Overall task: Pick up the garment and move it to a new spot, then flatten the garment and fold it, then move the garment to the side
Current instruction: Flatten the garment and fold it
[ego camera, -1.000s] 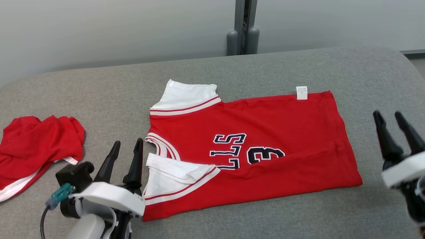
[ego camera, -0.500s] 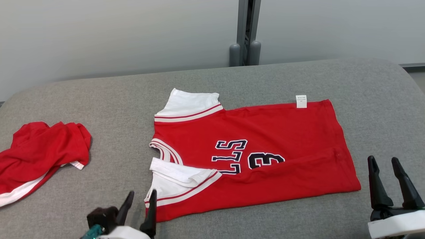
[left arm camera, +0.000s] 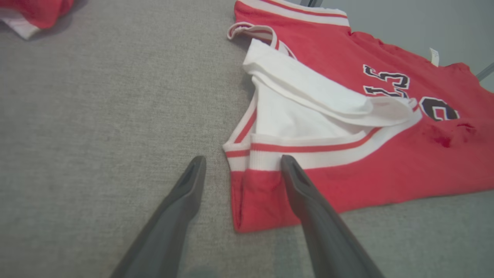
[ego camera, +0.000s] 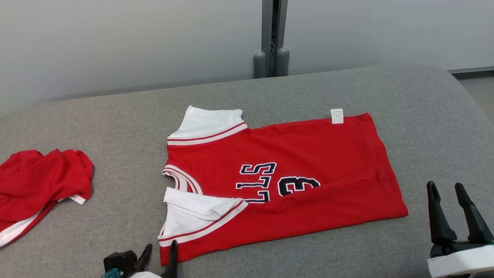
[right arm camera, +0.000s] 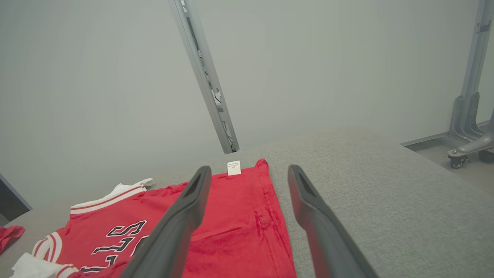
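The garment (ego camera: 293,154) is a red jersey with white sleeves and dark lettering, lying partly folded in the middle of the grey table (ego camera: 115,116). The near sleeve is doubled over itself. My left gripper (ego camera: 160,251) is open at the jersey's near left corner. In the left wrist view the left gripper (left arm camera: 242,162) straddles that corner of the garment (left arm camera: 386,162), one finger over the red cloth and one over bare table. My right gripper (ego camera: 445,189) stands open off the jersey's right edge. The right wrist view shows the right gripper (right arm camera: 250,170) beside the garment (right arm camera: 239,216), holding nothing.
A second red and white cloth (ego camera: 38,181) lies crumpled at the table's left edge, also in the left wrist view (left arm camera: 31,11). A grey post (ego camera: 270,38) stands behind the table against the wall. A wheeled stand base (right arm camera: 467,146) sits on the floor beyond the table's right end.
The head camera has shifted. Both grippers have drawn back toward the table's near edge, the left one from beside the near sleeve to the jersey's near left corner. Both stay open.
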Tool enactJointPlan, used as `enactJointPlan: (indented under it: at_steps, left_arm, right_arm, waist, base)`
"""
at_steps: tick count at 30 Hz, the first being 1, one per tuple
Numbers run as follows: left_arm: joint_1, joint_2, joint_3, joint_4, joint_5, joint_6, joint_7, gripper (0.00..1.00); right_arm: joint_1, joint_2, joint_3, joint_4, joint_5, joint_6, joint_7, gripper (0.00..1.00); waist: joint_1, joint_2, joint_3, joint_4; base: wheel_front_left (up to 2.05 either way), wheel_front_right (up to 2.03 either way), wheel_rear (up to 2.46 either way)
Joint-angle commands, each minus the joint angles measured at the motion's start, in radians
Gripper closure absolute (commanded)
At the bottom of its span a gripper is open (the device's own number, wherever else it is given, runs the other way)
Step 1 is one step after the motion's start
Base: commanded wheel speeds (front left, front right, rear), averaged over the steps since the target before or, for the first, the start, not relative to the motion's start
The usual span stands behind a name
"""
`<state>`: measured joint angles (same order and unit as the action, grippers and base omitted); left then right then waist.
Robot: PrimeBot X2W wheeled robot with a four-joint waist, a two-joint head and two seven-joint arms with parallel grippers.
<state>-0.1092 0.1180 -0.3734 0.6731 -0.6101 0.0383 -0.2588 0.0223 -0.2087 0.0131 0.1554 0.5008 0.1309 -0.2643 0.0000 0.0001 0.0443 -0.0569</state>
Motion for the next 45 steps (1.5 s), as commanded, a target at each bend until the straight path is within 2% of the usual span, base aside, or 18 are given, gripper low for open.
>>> enactJointPlan:
  at_steps: [1,6,7,8,9,16,22,28,35,42,43,44,45]
  left_arm:
    - [-0.018,0.004,0.004,0.013,-0.004,0.003,-0.003,0.0]
    - [-0.047,-0.005,-0.008,0.074,-0.018,-0.025,0.016,0.0]
    - [-0.055,-0.011,-0.018,0.086,-0.019,-0.038,0.028,0.07]
    - [-0.062,-0.014,-0.022,0.096,-0.022,-0.047,0.029,0.81]
    - [-0.066,-0.015,-0.024,0.101,-0.023,-0.047,0.029,1.0]
    - [-0.1,-0.009,-0.016,0.087,-0.015,-0.052,0.01,1.0]
    - [-0.099,0.001,-0.018,-0.02,0.024,-0.057,-0.004,1.0]
    - [-0.087,0.002,-0.035,-0.074,0.041,-0.05,-0.002,1.0]
    - [-0.079,0.006,-0.063,-0.148,0.053,-0.04,0.024,1.0]
    - [-0.077,0.016,-0.075,-0.19,0.055,-0.029,0.046,1.0]
    - [-0.075,0.018,-0.074,-0.194,0.054,-0.026,0.047,1.0]
    - [-0.069,0.022,-0.071,-0.201,0.048,-0.02,0.051,1.0]
    - [-0.064,0.025,-0.069,-0.202,0.046,-0.018,0.05,1.0]
  right_arm:
    - [-0.01,-0.006,-0.001,-0.006,0.002,0.0,-0.002,0.0]
    - [-0.014,-0.007,-0.006,-0.01,-0.001,0.0,-0.002,0.0]
    - [-0.016,-0.005,-0.012,-0.007,-0.006,0.0,-0.002,0.0]
    - [-0.016,-0.003,-0.017,0.0,-0.011,0.0,-0.002,0.0]
    - [-0.017,-0.002,-0.018,0.005,-0.014,0.0,-0.002,0.0]
    - [-0.036,0.009,-0.018,0.095,-0.028,0.0,-0.002,0.0]
    - [-0.104,0.045,-0.046,0.288,0.062,0.0,0.032,0.0]
    - [-0.159,0.075,-0.082,0.427,0.169,0.0,0.059,0.0]
    - [-0.238,0.082,-0.065,0.567,0.312,0.0,0.1,0.0]
    - [-0.268,0.085,-0.002,0.597,0.398,0.0,0.11,0.0]
    - [-0.27,0.08,0.009,0.598,0.402,0.0,0.107,0.41]
    - [-0.275,0.063,0.035,0.598,0.409,0.0,0.078,1.0]
    - [-0.273,0.051,0.044,0.594,0.418,0.0,0.062,1.0]
  waist:
    - [0.0,-0.0001,0.006,-0.006]
    - [0.0,-0.0001,0.018,-0.021]
    - [0.0,-0.0001,0.023,-0.023]
    - [0.0,-0.0001,0.028,-0.024]
    - [0.0,-0.0001,0.03,-0.023]
    - [0.0,-0.0001,0.038,-0.009]
    - [0.0,-0.0001,0.048,0.03]
    - [0.0,-0.0001,0.055,0.065]
    - [0.0,-0.0001,0.085,0.103]
    - [0.0,-0.0001,0.091,0.113]
    - [0.0,-0.0001,0.09,0.113]
    - [0.0,-0.0001,0.085,0.11]
    - [0.0,-0.0001,0.077,0.104]
  base:
    - [0.0,0.0,0.0]
    - [0.0,0.0,0.0]
    - [0.0,0.0,0.0]
    - [0.0,0.0,0.0]
    - [0.0,0.0,0.0]
    - [0.0,0.0,0.0]
    - [0.0,0.0,0.0]
    - [0.0,0.0,0.0]
    - [0.0,0.0,0.0]
    - [0.0,0.0,0.0]
    - [0.0,0.0,0.0]
    - [0.0,0.0,0.0]
    - [0.0,0.0,0.0]
